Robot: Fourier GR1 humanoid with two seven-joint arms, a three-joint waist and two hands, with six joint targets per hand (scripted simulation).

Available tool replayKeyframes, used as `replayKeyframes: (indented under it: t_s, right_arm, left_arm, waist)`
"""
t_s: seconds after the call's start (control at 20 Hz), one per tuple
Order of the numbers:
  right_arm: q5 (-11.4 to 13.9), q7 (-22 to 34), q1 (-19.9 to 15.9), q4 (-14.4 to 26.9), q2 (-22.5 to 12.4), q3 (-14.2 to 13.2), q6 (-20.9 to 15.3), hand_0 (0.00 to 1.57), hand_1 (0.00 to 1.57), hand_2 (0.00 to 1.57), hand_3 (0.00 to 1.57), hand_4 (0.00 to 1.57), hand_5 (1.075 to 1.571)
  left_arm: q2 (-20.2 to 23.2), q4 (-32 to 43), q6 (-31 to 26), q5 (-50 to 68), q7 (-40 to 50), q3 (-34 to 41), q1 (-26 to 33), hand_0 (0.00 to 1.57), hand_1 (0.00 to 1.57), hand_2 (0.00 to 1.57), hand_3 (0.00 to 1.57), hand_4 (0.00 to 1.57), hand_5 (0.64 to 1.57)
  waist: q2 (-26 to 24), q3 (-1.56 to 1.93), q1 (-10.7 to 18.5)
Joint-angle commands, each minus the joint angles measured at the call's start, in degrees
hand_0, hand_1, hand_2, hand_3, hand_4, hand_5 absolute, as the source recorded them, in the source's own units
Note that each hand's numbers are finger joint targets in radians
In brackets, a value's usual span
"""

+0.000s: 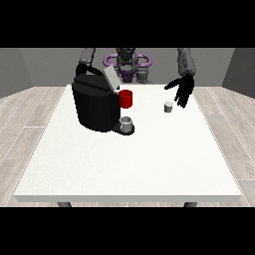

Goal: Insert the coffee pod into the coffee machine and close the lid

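Coffee machine [96,107] with raised lid [110,77] on the white desk [129,169], and the coffee pod [168,106] lying apart from it.

The black machine stands on the desk towards the view's left, its grey lid tilted up and open at the top. A red part [126,98] shows on the machine's side facing the view's right, and a small grey cup [127,124] sits on the machine's low base below it. The pod, a small pale cylinder, stands upright on the desk well to the right of the machine, not inserted. The hand at the view's right [183,89] hangs just beside and above the pod, fingers straight and spread downward, holding nothing. The hand at the view's left is hidden behind the machine, so its state cannot be told.
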Motion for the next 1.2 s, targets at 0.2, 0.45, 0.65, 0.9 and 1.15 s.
replayKeyframes:
  t_s: [0.2,0.45,0.65,0.9,1.15]
  right_arm:
    - [-1.35,1.19,-3.01,5.87,1.53,-1.86,-0.96,0.0,0.0,0.0,0.0,0.0,1.571]
    - [-2.18,-4.03,-5.28,11.84,1.19,-2.95,-0.62,0.0,0.0,0.0,0.0,0.0,1.571]
    - [-2.97,0.53,-3.52,6.5,-1.96,-1.33,4.46,0.0,0.0,0.0,0.0,0.0,1.571]
    - [-2.48,-1.21,-5.6,11.27,0.41,-2.63,0.67,0.0,0.0,0.0,0.0,0.0,1.571]
    - [-3.0,-5.62,-5.3,14.68,-0.28,-3.27,1.13,0.0,0.0,0.0,0.0,0.0,1.571]
  left_arm:
    - [-1.23,8.1,2.94,-8.3,-2.55,-2.86,-3.69,0.0,0.0,0.29,0.0,0.0,1.571]
    - [-6.07,8.66,10.09,-13.14,-1.83,-4.84,-7.35,0.95,0.95,0.97,0.66,0.0,1.571]
    - [-5.56,12.79,17.48,-17.72,-5.39,-5.08,-7.54,1.07,1.07,1.11,0.91,0.45,1.571]
    - [-2.68,15.49,14.12,-23.32,-6.1,-8.68,-8.78,0.82,0.82,0.96,0.8,0.37,1.571]
    - [-2.18,18.4,12.56,-27.43,-4.41,-10.55,-10.5,0.88,0.88,1.0,0.82,0.28,1.571]
  waist:
    - [0.18,0.01,2.58]
    - [1.12,0.03,3.17]
    - [1.38,-0.01,-1.44]
    - [1.47,0.02,1.57]
    - [2.08,0.04,1.56]
